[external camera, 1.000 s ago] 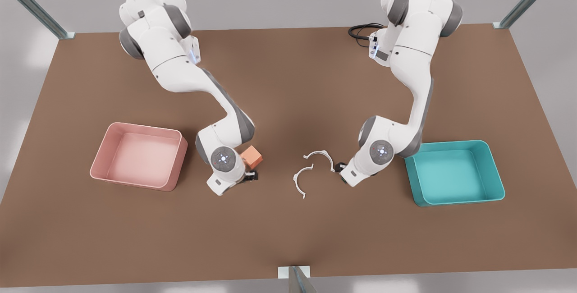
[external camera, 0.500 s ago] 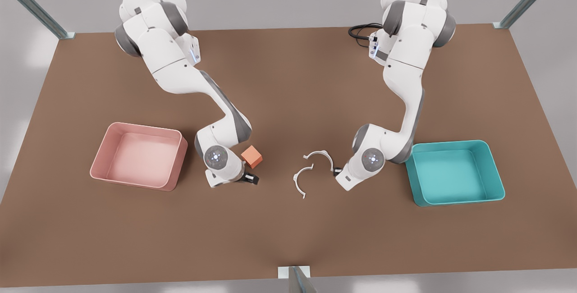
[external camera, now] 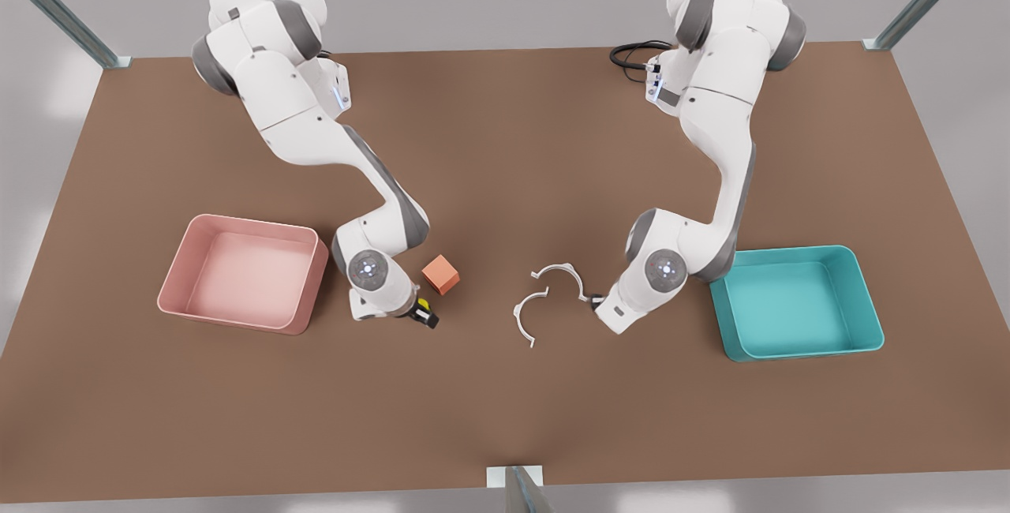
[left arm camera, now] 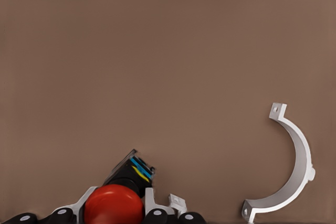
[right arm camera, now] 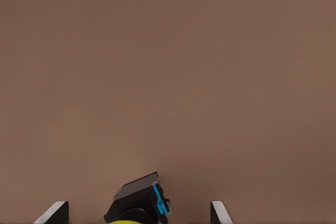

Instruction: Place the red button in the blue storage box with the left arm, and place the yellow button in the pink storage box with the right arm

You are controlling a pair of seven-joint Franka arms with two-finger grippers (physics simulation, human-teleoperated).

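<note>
Brown table (external camera: 505, 142): left gripper (left arm camera: 118, 216) clenches the red button (left arm camera: 113, 205); right gripper (right arm camera: 134, 211) has swung round, fingers spread astride the yellow button (right arm camera: 139, 195), lifts pending

Simulated lab: bare brown table (external camera: 505, 418), metal frame posts (external camera: 55, 8).

two glossy white franka arms with rounded shells and dark grey joint bands. each wrist cap carries a grey disc with small pale blue lights. a black cable (external camera: 631, 55) loops behind one base. the fingertips (right arm camera: 56, 212) are white.
</note>
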